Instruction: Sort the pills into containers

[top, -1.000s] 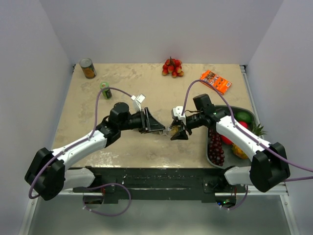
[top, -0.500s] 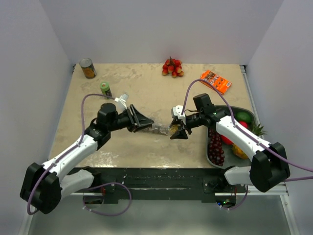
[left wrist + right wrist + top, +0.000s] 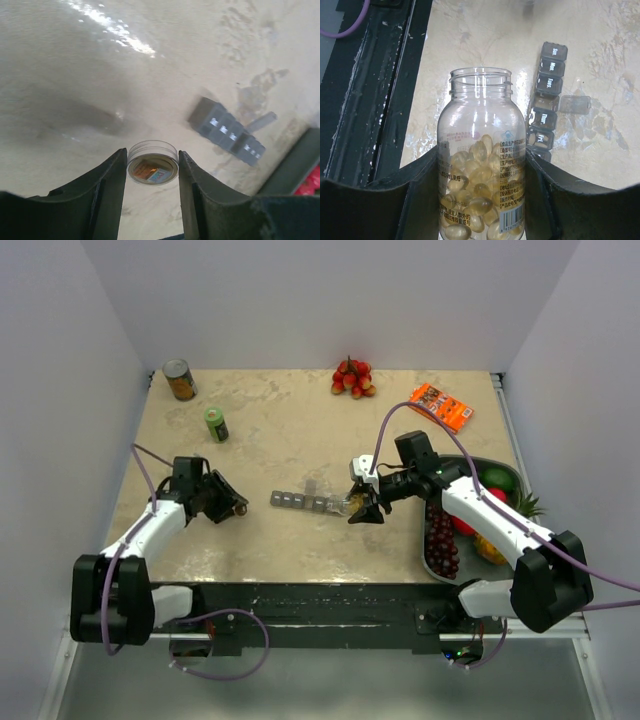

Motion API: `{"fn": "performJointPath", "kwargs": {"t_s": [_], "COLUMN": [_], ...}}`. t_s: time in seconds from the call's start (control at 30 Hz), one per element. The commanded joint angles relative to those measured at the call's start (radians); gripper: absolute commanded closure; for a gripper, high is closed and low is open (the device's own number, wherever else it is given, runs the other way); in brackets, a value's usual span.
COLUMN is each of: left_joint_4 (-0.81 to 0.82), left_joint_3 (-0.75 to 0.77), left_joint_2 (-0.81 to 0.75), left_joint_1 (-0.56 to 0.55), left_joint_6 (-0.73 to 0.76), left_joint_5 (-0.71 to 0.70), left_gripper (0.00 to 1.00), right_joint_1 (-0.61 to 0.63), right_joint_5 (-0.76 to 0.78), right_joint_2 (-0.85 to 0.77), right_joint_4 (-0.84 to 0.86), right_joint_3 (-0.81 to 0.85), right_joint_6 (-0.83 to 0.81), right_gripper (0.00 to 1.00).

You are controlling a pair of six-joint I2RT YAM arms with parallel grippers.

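Fingers of the right hand (image 3: 482, 192) are clamped on an uncapped bottle (image 3: 481, 100) of yellow capsules (image 3: 475, 165), its mouth pointing away from the wrist. Just beside that mouth, off to its right in the wrist view, lies the grey organiser strip (image 3: 546, 85). Its long axis runs nearly parallel to the bottle, and one compartment (image 3: 543, 102) has its lid (image 3: 575, 103) flipped open. On the desk (image 3: 280, 430) the strip stretches leftward from this hand. The left hand (image 3: 152, 172), closed on the cap (image 3: 152, 161), sits well apart, so pouring probably falls to the right arm.
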Motion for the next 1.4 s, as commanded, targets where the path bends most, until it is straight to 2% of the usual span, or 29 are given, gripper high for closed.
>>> {"fn": "performJointPath", "kwargs": {"t_s": [0.0,0.03,0.1,0.13,0.2,0.23,0.33,0.53,0.63,0.67,0.73,0.77,0.9,0.93,0.97,1.1,1.17,1.23,1.27,1.3,1.37], "left_joint_4": [-0.052,-0.054,-0.069,-0.069,-0.078,-0.081,-0.098,-0.106,-0.034,-0.007,0.089,0.16,0.264,0.267,0.271,0.316,0.328,0.368,0.377,0.382,0.399], "left_joint_3": [0.017,0.02,0.029,0.031,0.034,0.039,0.051,0.083,0.069,0.057,0.008,-0.01,-0.079,-0.092,-0.095,-0.11,-0.115,-0.127,-0.129,-0.132,-0.135], "left_joint_2": [0.054,0.066,0.09,0.094,0.092,0.089,0.075,-0.076,-0.173,-0.198,-0.266,-0.285,-0.345,-0.356,-0.36,-0.38,-0.388,-0.399,-0.402,-0.406,-0.41], "left_joint_1": [0.015,0.018,0.026,0.026,0.027,0.027,0.029,0.029,0.029,0.029,0.029,0.029,0.029,0.029,0.027,0.027,0.027,0.027,0.027,0.027,0.027], "left_joint_6": [0.07,0.079,0.076,0.079,0.076,0.079,0.085,0.157,0.278,0.335,0.38,0.391,0.412,0.421,0.424,0.417,0.412,0.401,0.4,0.4,0.4], "left_joint_5": [-0.128,-0.13,-0.144,-0.142,-0.157,-0.164,-0.179,-0.132,0.029,0.144,0.247,0.337,0.45,0.456,0.462,0.53,0.554,0.568,0.568,0.57,0.573], "left_gripper": [0.93,0.8,0.65,0.5,0.37,0.25,0.11,0.08,0.07,0.07,0.08,0.08,0.08,0.08,0.08,0.07,0.07,0.07,0.07,0.06,0.06], "right_joint_1": [-0.001,-0.001,-0.002,-0.002,-0.004,-0.004,-0.005,-0.008,-0.008,-0.007,-0.018,-0.027,-0.085,-0.093,-0.099,-0.13,-0.13,-0.13,-0.114,-0.101,-0.088], "right_joint_5": [-0.005,-0.005,-0.007,-0.007,-0.005,-0.005,-0.003,-0.017,-0.007,0.016,0.059,0.105,0.278,0.321,0.428,0.562,0.531,0.399,0.342,0.32,0.495], "right_joint_2": [-0.03,-0.032,-0.033,-0.035,-0.035,-0.035,-0.041,-0.071,-0.108,-0.119,-0.137,-0.136,-0.133,-0.131,-0.131,-0.148,-0.204,-0.266,-0.341,-0.393,-0.503], "right_joint_4": [0.031,0.031,0.031,0.031,0.03,0.03,0.028,0.028,0.038,0.036,0.021,-0.005,0.074,0.102,0.166,0.275,0.358,0.463,0.528,0.571,0.642], "right_joint_3": [0.009,0.009,0.009,0.009,0.009,0.009,0.01,0.036,0.096,0.142,0.214,0.309,0.529,0.564,0.617,0.707,0.661,0.582,0.455,0.39,0.227], "right_joint_6": [0.011,0.01,0.01,0.01,0.01,0.01,0.008,0.051,0.118,0.135,0.175,0.187,0.385,0.495,0.555,0.889,0.982,1.137,1.177,1.144,1.012], "right_gripper": [1.0,1.0,1.0,1.0,1.0,1.0,1.0,1.0,1.0,1.0,1.0,1.0,1.0,1.0,1.0,1.0,1.0,1.0,1.0,1.0,1.0]}}
